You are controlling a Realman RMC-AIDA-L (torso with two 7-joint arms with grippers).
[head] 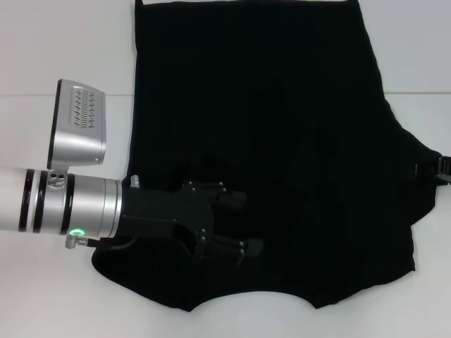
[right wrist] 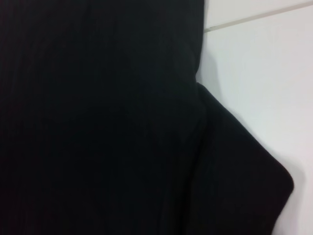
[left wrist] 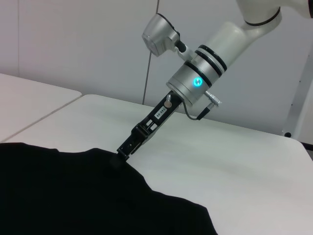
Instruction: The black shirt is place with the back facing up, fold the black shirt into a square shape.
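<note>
The black shirt [head: 282,141] lies spread flat on the white table [head: 63,42] and fills most of the head view. No lettering shows on it. My left gripper [head: 243,224] reaches in from the left and hovers open over the shirt's near left part, one finger [head: 232,198] apart from the other. My right gripper [head: 444,170] shows at the far right edge, closing on the tip of the shirt's right sleeve. The left wrist view shows that right gripper [left wrist: 121,155] still mostly open at the raised cloth edge [left wrist: 98,161]. In the right wrist view the shirt [right wrist: 98,117] covers nearly everything.
Bare white table [left wrist: 234,161] surrounds the shirt on the left, right and near sides. A seam between table panels [right wrist: 254,18] runs past the shirt's right side. A grey wall [left wrist: 73,44] stands behind the table.
</note>
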